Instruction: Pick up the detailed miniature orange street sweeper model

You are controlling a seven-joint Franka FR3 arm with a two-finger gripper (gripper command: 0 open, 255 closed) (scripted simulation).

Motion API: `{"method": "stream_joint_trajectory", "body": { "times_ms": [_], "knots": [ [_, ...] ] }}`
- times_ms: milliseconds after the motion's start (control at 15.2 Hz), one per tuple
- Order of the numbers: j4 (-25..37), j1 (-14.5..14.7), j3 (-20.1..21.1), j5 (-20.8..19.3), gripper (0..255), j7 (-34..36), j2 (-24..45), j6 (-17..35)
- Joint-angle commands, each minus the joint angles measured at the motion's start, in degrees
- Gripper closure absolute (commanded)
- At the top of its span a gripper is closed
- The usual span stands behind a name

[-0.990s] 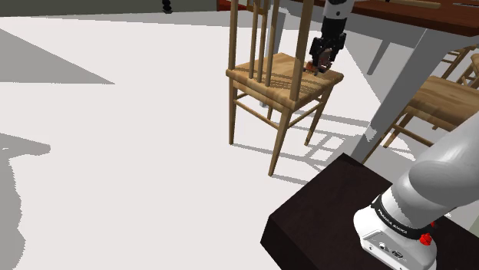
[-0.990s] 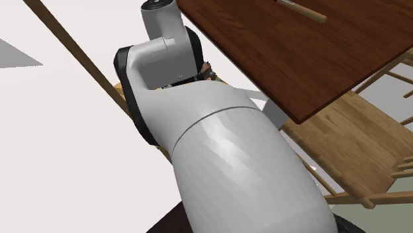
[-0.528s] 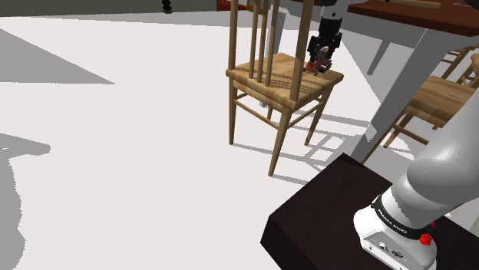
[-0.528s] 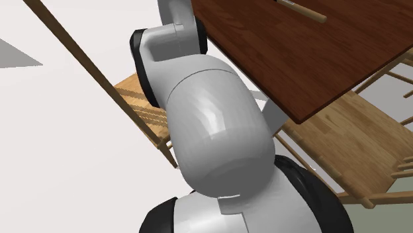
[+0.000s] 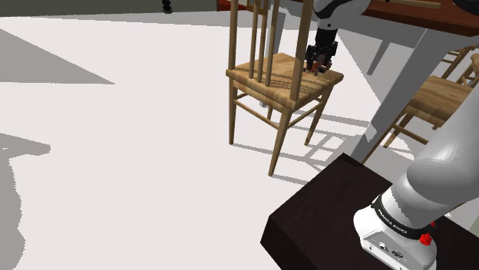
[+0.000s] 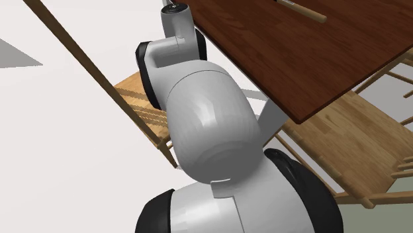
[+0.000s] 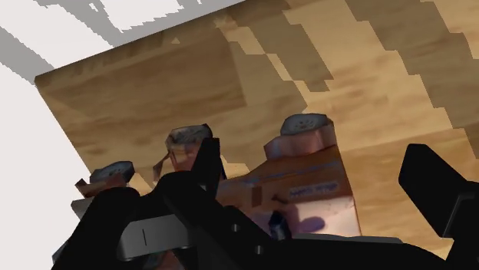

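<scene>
The orange-brown street sweeper model (image 7: 307, 184) lies on the wooden chair seat (image 7: 169, 84), with small grey parts along its far side in the wrist view. My gripper (image 7: 313, 153) is open and straddles it. One finger (image 7: 206, 165) overlaps the model's side, and the other finger (image 7: 437, 192) stands clear of it with bare seat showing between. In the shoulder view the gripper (image 5: 319, 60) points down at the far right corner of the chair seat (image 5: 276, 77), and the model (image 5: 313, 68) is a small reddish speck under it.
The chair's tall spindle back (image 5: 261, 38) rises on the shoulder view's left of the gripper. A dark wooden table (image 6: 298, 53) with grey legs (image 5: 399, 84) stands close beside, and another chair (image 5: 445, 100) sits under it. The white arm (image 6: 205, 126) blocks much of the second exterior view.
The gripper has turned about its wrist and settled lower over the seat's corner, around the model. The arm's upper links have swung in the second exterior view.
</scene>
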Motion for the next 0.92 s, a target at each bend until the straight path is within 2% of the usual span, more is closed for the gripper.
{"method": "stream_joint_trajectory", "body": {
  "times_ms": [0, 594, 858],
  "knots": [
    [-0.41, -0.05, -0.04, 0.0, 255, -0.07, 0.03, 0.41],
    [-0.29, -0.03, -0.03, 0.0, 255, -0.04, 0.02, 0.28],
    [2.04, 0.01, -0.04, -0.13, 255, -0.1, -0.61, -2.66]
  ]
}}
